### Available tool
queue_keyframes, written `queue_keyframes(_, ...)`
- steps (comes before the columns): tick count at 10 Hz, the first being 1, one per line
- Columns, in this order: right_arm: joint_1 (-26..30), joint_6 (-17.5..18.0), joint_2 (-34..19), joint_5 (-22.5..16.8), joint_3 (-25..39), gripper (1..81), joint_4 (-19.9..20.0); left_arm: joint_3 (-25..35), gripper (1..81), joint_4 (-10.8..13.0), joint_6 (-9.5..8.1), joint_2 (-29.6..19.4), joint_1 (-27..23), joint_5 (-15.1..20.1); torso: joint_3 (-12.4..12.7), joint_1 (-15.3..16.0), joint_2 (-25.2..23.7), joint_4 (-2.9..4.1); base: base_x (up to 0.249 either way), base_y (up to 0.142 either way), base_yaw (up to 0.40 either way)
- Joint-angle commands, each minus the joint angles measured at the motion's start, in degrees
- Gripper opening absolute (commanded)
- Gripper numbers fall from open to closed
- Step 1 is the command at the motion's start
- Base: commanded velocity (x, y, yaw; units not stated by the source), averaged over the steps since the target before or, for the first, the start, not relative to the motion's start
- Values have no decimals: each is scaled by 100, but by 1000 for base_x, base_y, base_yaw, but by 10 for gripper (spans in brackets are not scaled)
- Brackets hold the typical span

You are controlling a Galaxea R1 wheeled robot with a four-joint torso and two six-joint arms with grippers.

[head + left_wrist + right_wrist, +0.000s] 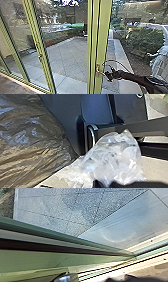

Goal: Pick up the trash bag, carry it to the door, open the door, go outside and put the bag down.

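Observation:
In the head view the right gripper (109,75) is at the metal handle (98,69) on the green-framed door (103,37); whether it grips the handle I cannot tell. From the right wrist view, the green door frame (32,260) is close by, with a shiny metal part (65,278) near its lower bar. A large brownish trash bag (27,146) appears in the left wrist view. Beside it rises a bunch of clear crumpled plastic (115,159), held in my left gripper (117,184), whose dark tips are partly covered.
Tall glass panes with green posts (41,53) stand to the left of the handle. Through the glass lie a paved yard (72,53), a green bush (142,42) and a pale edging strip. A light threshold (150,243) runs along the door's foot.

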Motion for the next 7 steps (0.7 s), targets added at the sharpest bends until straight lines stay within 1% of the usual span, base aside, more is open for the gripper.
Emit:
queue_keyframes(1,-406,-656,484,-1894,974,811,449,23,10,-80,26,6,-187,455,0,-2,0,0,0,0,0)
queue_keyframes(6,-459,-665,396,-1885,1054,811,431,23,10,-71,26,23,-178,437,0,2,2,0,0,0,0)
queue_keyframes(7,-450,-665,387,-1885,1036,811,431,23,10,-71,26,15,-169,428,0,5,2,0,70,0,0)
